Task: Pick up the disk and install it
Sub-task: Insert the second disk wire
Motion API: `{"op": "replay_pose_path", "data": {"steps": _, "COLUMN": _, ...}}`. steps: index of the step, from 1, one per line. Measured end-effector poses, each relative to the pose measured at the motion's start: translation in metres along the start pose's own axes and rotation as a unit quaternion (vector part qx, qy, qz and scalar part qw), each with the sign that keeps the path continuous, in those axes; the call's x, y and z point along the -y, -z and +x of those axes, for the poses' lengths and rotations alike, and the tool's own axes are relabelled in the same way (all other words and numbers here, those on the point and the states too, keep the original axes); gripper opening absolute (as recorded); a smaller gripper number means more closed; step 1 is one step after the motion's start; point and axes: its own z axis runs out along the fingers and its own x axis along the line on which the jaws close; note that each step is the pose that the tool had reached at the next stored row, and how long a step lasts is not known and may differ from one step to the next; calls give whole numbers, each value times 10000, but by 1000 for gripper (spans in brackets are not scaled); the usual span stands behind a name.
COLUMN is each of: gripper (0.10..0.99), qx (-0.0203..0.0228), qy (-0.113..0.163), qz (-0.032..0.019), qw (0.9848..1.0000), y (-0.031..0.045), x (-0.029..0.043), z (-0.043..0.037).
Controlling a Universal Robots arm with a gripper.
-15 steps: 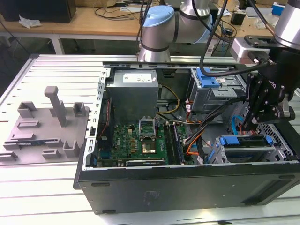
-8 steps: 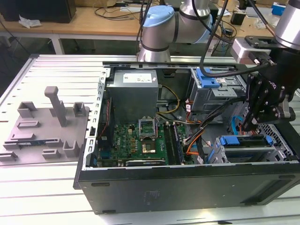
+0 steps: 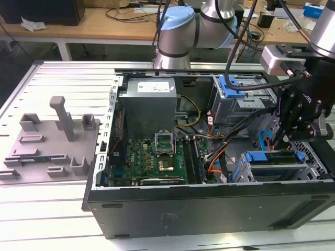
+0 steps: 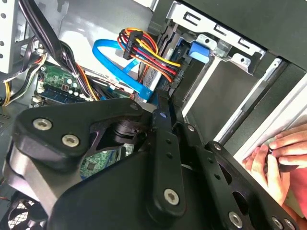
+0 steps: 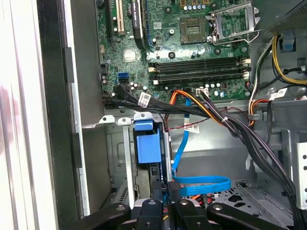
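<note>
While seated in its bay, the disk (image 3: 275, 158), just below the end effector (image 3: 282, 137).

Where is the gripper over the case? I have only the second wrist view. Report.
Observer: In the exterior view the gripper hangs over the end of the case at that view's right, just above the drive bay.
Operator: Tell me what lies in that bay.
Observer: The disk in its blue carrier lies flat there, right under the gripper. I cannot tell whether they touch.
</note>
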Motion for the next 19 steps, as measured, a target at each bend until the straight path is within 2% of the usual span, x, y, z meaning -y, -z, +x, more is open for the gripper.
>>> {"op": "replay_pose_path", "data": {"steps": 19, "gripper": 161, "qx": 0, "qy": 2, "qz": -10, "qw": 10000, "y": -44, "x": 25, "z": 19}}
